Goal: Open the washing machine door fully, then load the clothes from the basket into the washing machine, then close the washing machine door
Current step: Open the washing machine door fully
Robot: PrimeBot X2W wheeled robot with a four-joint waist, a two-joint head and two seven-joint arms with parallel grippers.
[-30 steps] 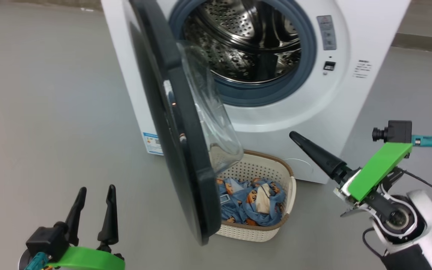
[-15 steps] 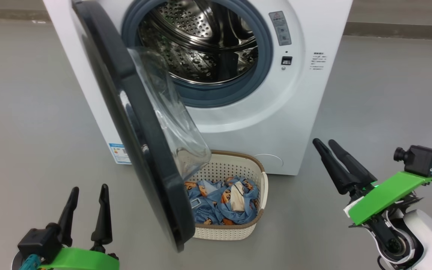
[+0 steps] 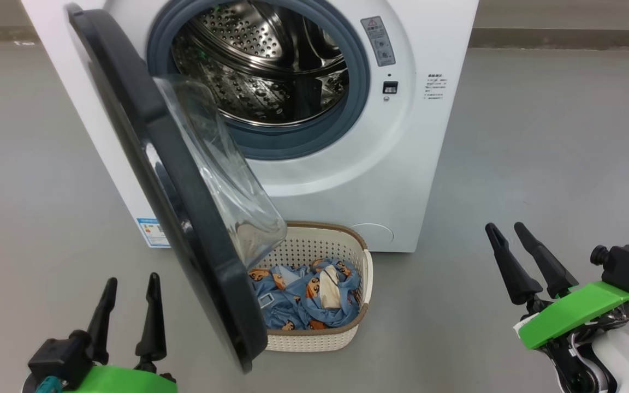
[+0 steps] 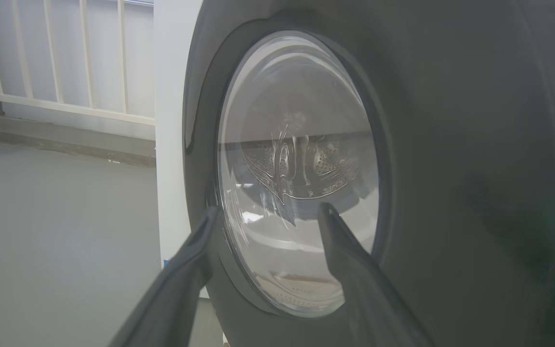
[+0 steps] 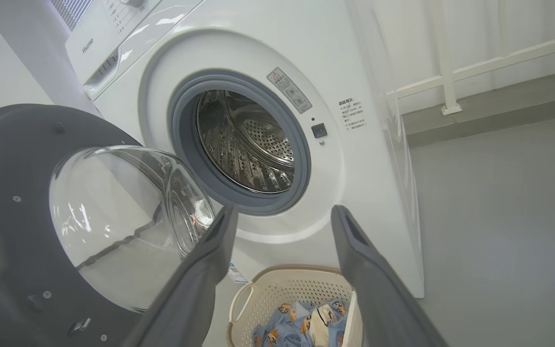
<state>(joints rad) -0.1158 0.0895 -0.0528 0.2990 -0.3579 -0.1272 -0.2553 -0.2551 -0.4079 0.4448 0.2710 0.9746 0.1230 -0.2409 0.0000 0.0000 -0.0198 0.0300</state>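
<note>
The washing machine (image 3: 402,180) stands straight ahead, its steel drum (image 3: 260,71) exposed. Its black door (image 3: 150,147) is swung out towards me, nearly edge-on, the glass bowl (image 3: 221,180) bulging to the right. Below the door sits the cream basket (image 3: 314,338) holding the blue bear-print clothes (image 3: 303,297). My left gripper (image 3: 132,279) is open, left of the door, facing its outer window (image 4: 297,168). My right gripper (image 3: 504,226) is open and empty, right of the basket, pointing at the machine (image 5: 354,159), basket (image 5: 287,289) and clothes (image 5: 301,323).
Grey floor (image 3: 555,164) spreads on both sides of the machine. A blue label sticker (image 3: 150,232) marks its lower left front corner. White railing (image 4: 56,58) and a low kerb (image 5: 499,111) run along the wall behind.
The head camera has moved, shifting the whole picture left. My right gripper has drawn back from the machine's front towards the lower right and turned, so both fingers show apart. The left gripper has moved a little closer to the door.
</note>
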